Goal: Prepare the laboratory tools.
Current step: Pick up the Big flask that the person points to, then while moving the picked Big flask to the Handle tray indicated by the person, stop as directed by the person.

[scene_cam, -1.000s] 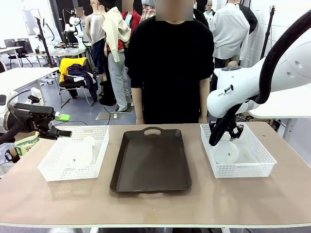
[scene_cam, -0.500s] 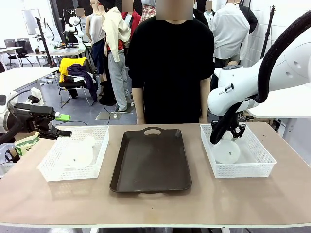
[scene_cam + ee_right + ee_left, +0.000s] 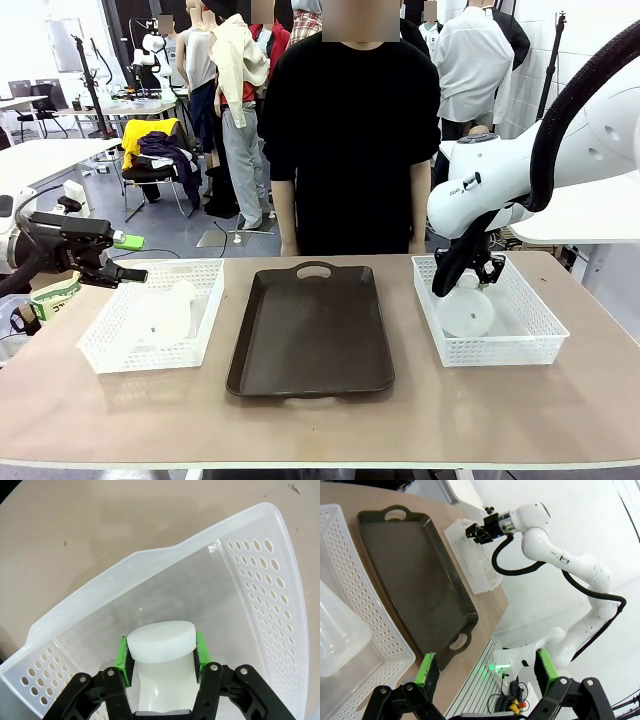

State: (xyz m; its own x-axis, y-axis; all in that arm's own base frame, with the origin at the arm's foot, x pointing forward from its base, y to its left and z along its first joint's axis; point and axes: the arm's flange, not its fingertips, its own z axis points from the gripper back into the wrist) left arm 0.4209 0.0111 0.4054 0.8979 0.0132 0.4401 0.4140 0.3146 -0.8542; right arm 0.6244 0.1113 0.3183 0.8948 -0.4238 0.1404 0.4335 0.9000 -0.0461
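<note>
One frosted-white flask [image 3: 467, 313] is in the right white basket [image 3: 530, 345], its wide base turned toward the front camera. My right gripper [image 3: 470, 282] reaches down into that basket. In the right wrist view the right gripper [image 3: 161, 654] is shut on the neck of the flask [image 3: 161, 636], a green pad on each side. The other flask [image 3: 170, 310] lies on its side in the left basket [image 3: 110, 345]. My left gripper [image 3: 128, 258] hovers open over that basket's left rim. In the left wrist view the left gripper [image 3: 486, 672] holds nothing, and this flask [image 3: 335, 640] sits lower left.
A dark brown tray [image 3: 310, 335] with handle cut-outs lies between the two baskets. A person in black stands at the table's far edge behind the tray. Bare tabletop runs along the near edge. The left wrist view shows the tray [image 3: 415, 580] and the left basket's rim [image 3: 365, 600].
The right gripper has shifted very slightly up and to the right, with its grip on the flask neck. The left arm has not moved.
</note>
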